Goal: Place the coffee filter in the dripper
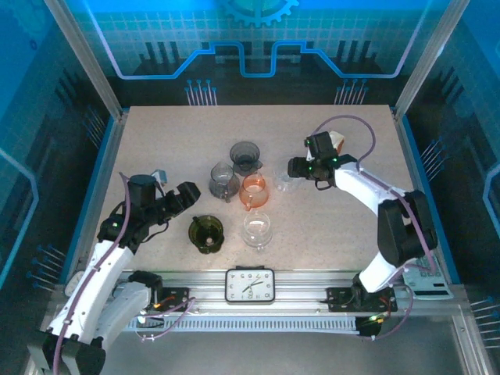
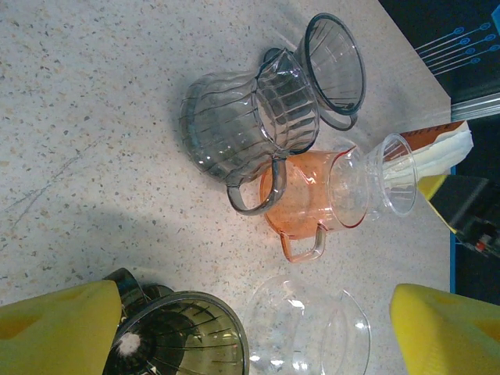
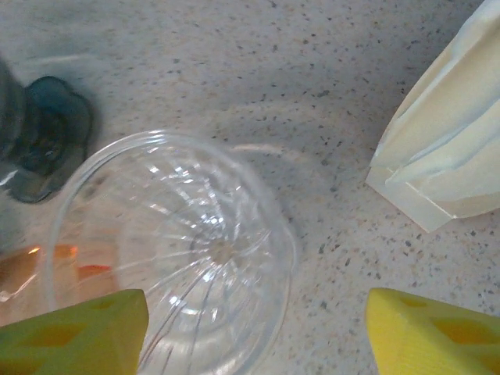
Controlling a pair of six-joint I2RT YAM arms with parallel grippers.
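Left pincer (image 2: 254, 332), right pincer (image 3: 258, 332): both agape.

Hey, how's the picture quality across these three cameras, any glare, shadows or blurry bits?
Top external: table evenly lit, blue cast on the back wall. Left wrist: grey jug sharp, a soft shadow across the table, the near yellow fingers blurred. Right wrist: bright glints on the clear dripper, pale filter slightly washed out.

Speckled beige surface (image 1: 164, 148) carrying a central cluster: dark grey dripper (image 1: 245, 156), grey ribbed pitcher (image 1: 223, 181), orange pitcher (image 1: 254, 192), clear dripper (image 1: 286, 183), clear glass vessel (image 1: 257, 228), olive dripper (image 1: 205, 233). A folded coffee filter (image 3: 445, 148) lies near the clear dripper, not touching it.
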